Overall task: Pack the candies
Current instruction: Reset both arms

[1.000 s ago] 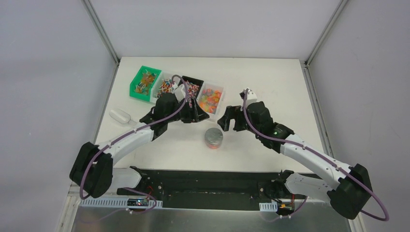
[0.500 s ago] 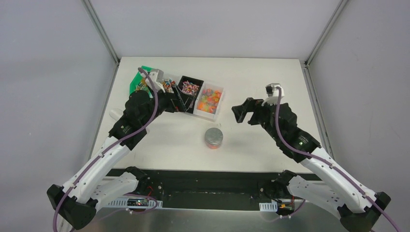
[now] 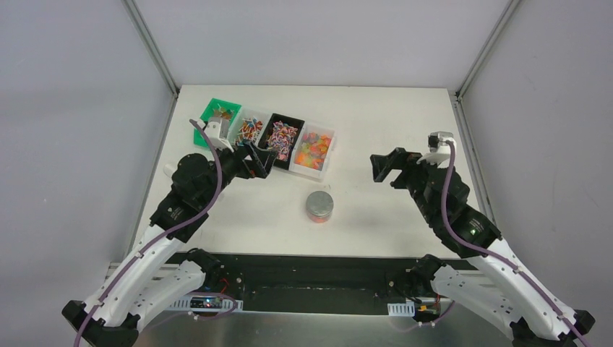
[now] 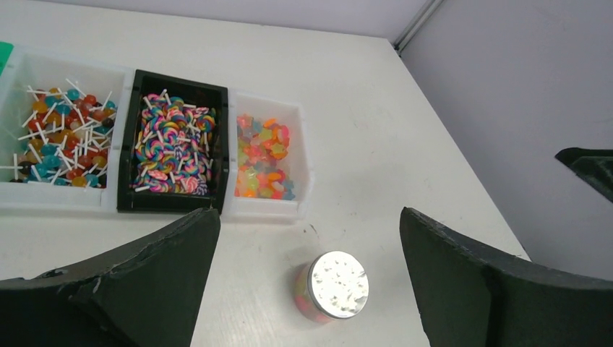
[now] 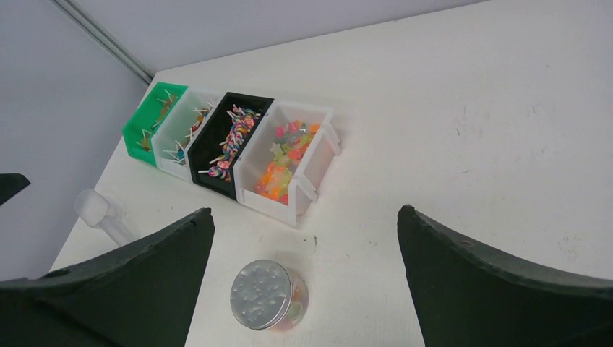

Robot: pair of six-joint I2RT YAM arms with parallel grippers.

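Top external: your left hand point(image 3: 259, 160) and right hand point(image 3: 387, 168) gape apart, empty. The candies point(image 3: 313, 150) at 11 o'clock look tiny, light, slippery; pinch one mid-body.

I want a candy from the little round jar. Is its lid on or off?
On. The silver lid sits flat on top of the upright jar, and candies show through its clear side.

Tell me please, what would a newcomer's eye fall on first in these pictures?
The bright candies catch the eye first, sorted in a row of four bins at the table's far left. Then comes the silver-lidded jar in the middle, with the left gripper and right gripper hovering open and empty on either side.
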